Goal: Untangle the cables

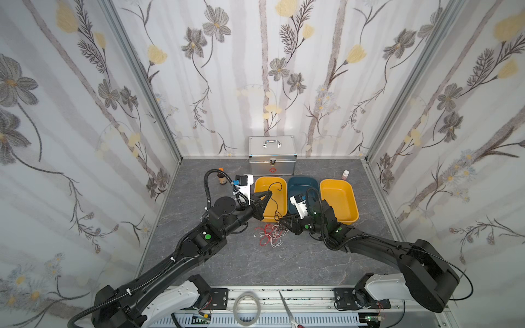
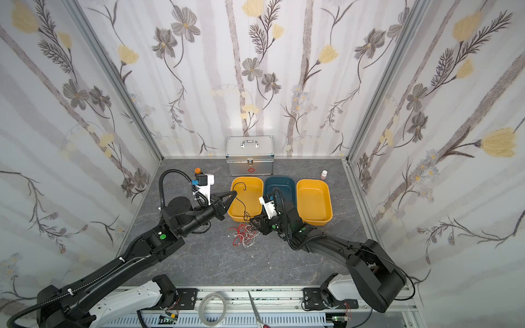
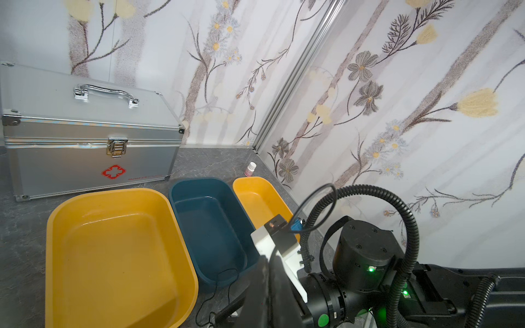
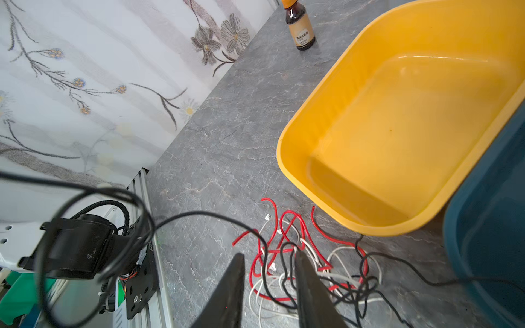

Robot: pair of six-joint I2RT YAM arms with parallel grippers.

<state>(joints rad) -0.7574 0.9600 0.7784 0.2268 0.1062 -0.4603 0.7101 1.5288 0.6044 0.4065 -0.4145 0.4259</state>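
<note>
wrist view alone shows right tool (image 4: pixel 270 254) parted over tangled cables (image 4: pixel 324 268).

Top views high, looking down; wrist views close, share yellow tray (image 3: pixel 113 196).

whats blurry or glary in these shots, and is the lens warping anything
Right wrist view: the black loop near the lens is blurred, the red cable sharp, a glare streak on the yellow tray. Both top views: wide-angle warp splays the walls. Left wrist view: the metal case lid shines pale.
</note>
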